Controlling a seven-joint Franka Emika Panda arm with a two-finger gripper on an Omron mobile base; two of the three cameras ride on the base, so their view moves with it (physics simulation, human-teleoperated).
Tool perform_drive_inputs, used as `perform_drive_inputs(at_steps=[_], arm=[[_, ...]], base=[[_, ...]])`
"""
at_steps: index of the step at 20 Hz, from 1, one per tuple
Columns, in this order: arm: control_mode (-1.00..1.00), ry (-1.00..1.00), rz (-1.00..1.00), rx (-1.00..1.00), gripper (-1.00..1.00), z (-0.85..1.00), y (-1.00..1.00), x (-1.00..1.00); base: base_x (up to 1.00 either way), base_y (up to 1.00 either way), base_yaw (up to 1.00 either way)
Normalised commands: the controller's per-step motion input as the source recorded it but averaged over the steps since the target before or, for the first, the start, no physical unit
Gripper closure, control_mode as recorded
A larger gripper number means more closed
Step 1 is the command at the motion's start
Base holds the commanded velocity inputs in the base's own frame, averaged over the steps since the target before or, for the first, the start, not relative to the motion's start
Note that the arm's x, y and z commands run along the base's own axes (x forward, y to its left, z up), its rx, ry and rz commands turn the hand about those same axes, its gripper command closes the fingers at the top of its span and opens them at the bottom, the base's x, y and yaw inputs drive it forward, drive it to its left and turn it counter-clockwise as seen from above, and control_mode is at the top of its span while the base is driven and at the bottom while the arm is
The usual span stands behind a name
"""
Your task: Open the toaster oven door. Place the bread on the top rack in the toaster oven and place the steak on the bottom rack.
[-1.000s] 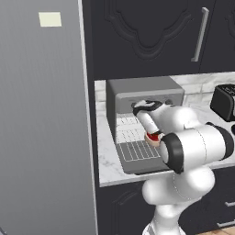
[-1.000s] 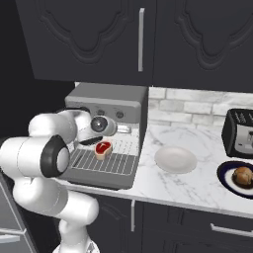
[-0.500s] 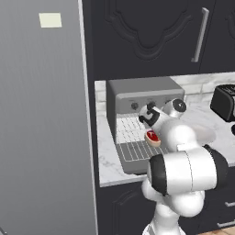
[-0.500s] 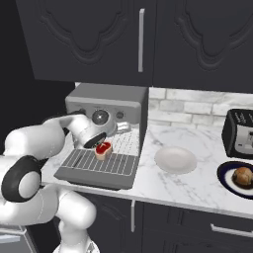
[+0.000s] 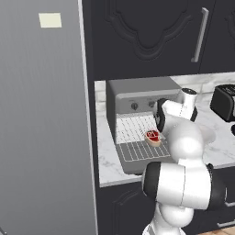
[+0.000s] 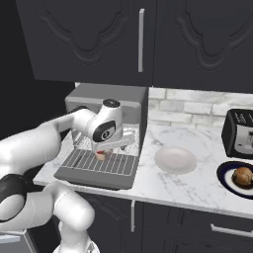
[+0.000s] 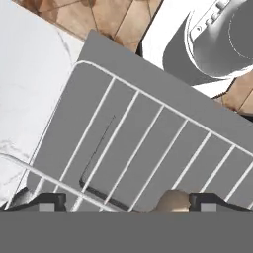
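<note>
The gray toaster oven [image 5: 137,94] [image 6: 109,97] stands on the counter with its door [image 5: 143,164] [image 6: 94,176] folded down flat. A silvery wire rack [image 5: 136,130] [image 6: 105,161] [image 7: 126,136] is pulled out over the door. The red steak [image 5: 153,136] [image 6: 102,155] lies on this rack, and its tan rim [image 7: 173,201] shows by the right fingertip. My gripper [image 5: 160,123] [image 6: 107,146] [image 7: 127,203] hovers just above it, open, fingers wide apart. The round brown bread [image 6: 243,176] sits on a dark plate [image 6: 225,181] at the far right.
A white bowl [image 6: 175,159] rests on the marble counter right of the oven, and a black toaster [image 6: 239,132] [image 5: 224,102] stands behind the plate. A tall gray fridge [image 5: 43,119] walls off the left. Dark cabinets hang overhead.
The arm has swung round, its elbow dropping low in front of the counter, and the hand has shifted over the rack. The steak stays in the same spot on the rack.
</note>
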Motion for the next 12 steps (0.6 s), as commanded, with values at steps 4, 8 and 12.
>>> perform_drive_inputs(at_steps=[4,8,12], arm=[[-1.0,0.51,0.0,0.09,-1.0,-0.37,-0.19,-1.0],[-1.0,0.45,0.0,0.11,-1.0,-0.24,-0.14,-1.0],[-1.0,0.28,0.0,0.14,-1.0,0.04,-0.27,-1.0]], base=[[0.0,0.0,0.0],[0.0,0.0,0.0],[0.0,0.0,0.0]])
